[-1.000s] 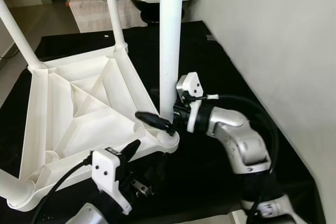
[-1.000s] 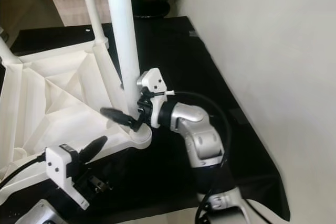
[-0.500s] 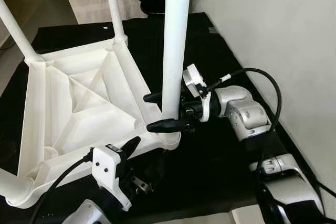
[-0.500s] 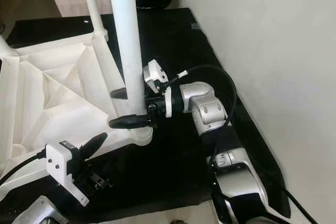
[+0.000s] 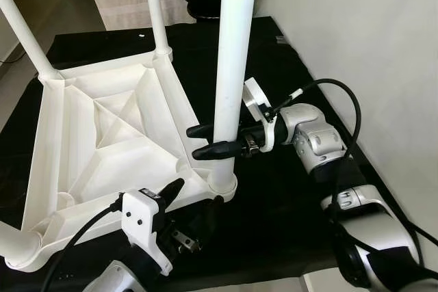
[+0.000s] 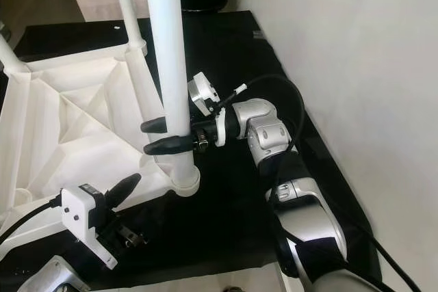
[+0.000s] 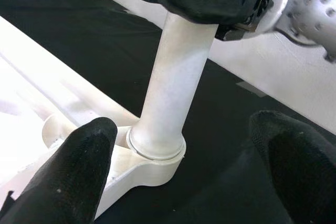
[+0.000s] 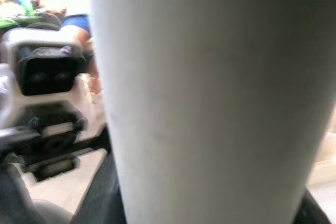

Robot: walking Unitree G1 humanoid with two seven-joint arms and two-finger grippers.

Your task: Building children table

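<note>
Since before, our right gripper [image 5: 213,140] rolled level, fingers now pinching the table leg [image 5: 231,66] above its socket [image 5: 222,184]. Seating step, we judge; next press down. Left gripper [image 7: 184,171] spread beside the socket.

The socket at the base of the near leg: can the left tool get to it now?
Probably yes. The left tool is open and aimed at the socket; the right tool grips the leg higher up.
</note>
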